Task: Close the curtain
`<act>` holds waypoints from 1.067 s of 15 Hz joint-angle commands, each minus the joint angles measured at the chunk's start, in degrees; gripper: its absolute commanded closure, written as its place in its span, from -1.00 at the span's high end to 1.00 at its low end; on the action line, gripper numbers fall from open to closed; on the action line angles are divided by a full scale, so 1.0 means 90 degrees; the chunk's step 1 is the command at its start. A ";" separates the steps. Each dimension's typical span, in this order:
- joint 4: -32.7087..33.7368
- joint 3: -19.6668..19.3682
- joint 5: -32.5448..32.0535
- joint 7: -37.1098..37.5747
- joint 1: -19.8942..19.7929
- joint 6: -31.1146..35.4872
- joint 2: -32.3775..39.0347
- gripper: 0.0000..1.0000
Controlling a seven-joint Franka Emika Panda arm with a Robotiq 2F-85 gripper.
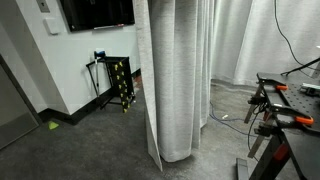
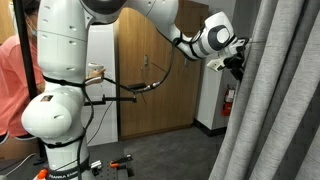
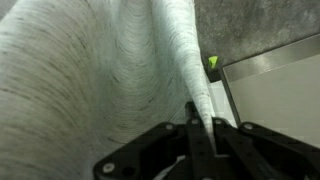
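Observation:
The curtain (image 1: 176,70) hangs in deep vertical folds from above the frame to the floor. It fills the right side of an exterior view (image 2: 285,110). My gripper (image 2: 238,62) is at the curtain's edge, high up. In the wrist view a fold of the curtain (image 3: 185,50) runs down between my black fingers (image 3: 203,135), which are shut on it. More curtain fabric fills the left of that view.
A wall TV (image 1: 97,12) and a black rack (image 1: 120,84) stand by the white wall. Whiter sheer curtains (image 1: 250,40) hang further back. A workbench with clamps (image 1: 285,105) is at the right. Wooden doors (image 2: 155,70) stand behind the arm. A person in orange (image 2: 10,80) is at the edge.

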 commanded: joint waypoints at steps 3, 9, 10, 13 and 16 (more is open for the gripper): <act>0.1121 0.0116 0.0583 -0.1274 0.0415 -0.0631 0.0912 -0.98; 0.1667 0.0317 0.0640 -0.2006 0.0890 -0.0923 0.1295 -0.98; 0.1705 0.0364 0.0688 -0.2111 0.0945 -0.0949 0.1319 -0.98; 0.1781 0.0473 0.0697 -0.2316 0.1114 -0.1085 0.1365 -0.98; 0.1489 0.0615 0.0770 -0.2514 0.1212 -0.1014 0.1167 -0.98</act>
